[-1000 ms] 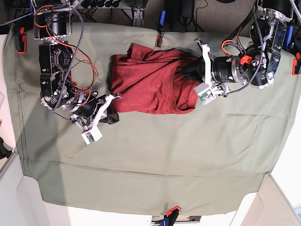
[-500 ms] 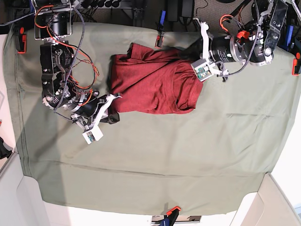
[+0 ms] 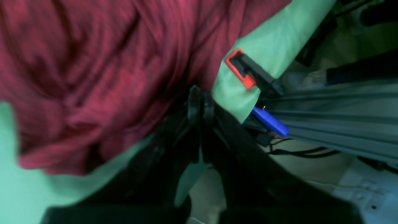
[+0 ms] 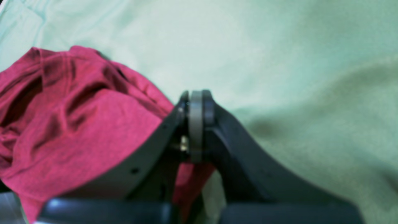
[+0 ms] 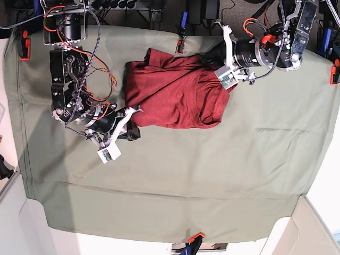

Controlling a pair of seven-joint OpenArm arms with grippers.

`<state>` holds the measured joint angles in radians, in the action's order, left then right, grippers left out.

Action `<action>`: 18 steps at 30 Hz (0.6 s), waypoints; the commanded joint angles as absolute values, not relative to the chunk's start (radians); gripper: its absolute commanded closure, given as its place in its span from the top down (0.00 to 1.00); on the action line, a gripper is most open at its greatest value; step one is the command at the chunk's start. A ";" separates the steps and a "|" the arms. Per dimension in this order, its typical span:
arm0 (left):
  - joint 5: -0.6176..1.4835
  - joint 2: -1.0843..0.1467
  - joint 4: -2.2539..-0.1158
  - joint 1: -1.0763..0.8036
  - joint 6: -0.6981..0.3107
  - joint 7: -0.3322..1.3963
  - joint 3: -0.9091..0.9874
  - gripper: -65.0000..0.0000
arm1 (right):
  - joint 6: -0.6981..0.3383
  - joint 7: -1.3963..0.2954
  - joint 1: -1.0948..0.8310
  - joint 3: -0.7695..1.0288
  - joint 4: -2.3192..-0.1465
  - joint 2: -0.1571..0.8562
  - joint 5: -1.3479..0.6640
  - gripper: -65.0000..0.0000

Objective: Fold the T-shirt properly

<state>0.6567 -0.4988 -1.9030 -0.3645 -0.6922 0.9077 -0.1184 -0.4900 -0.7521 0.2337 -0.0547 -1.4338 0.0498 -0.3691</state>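
While your T-shirt (image 5: 172,95) sits bunched near the far edge of the green cloth (image 5: 175,180), both claws are pressed together on its edges.

Your left gripper (image 3: 199,102) hangs at the shirt's far corner, right by the red clamp (image 3: 241,68) on the cloth edge. Your right gripper (image 4: 196,109) grips the opposite edge.

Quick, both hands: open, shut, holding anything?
Left hand: shut, pinching the T-shirt edge.
Right hand: shut, holding the T-shirt's edge.
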 commanded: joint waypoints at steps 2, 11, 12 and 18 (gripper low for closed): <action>0.640 -0.488 -1.867 -0.350 -0.698 0.887 -0.114 0.00 | -0.494 -0.729 0.260 -0.054 -1.449 0.049 -0.373 0.00; 0.582 -0.444 -1.627 -0.194 -0.698 0.856 -0.114 0.00 | -0.494 -0.688 0.328 -0.055 -1.279 0.049 -0.344 0.00; 0.568 -0.444 -1.604 -0.169 -0.698 0.856 -0.114 0.00 | -0.494 -0.688 0.341 -0.055 -1.259 0.049 -0.344 0.00; 0.556 -0.456 -1.504 -0.023 -0.698 0.857 -0.114 0.00 | -0.494 -0.690 0.371 -0.055 -1.234 0.050 -0.345 0.00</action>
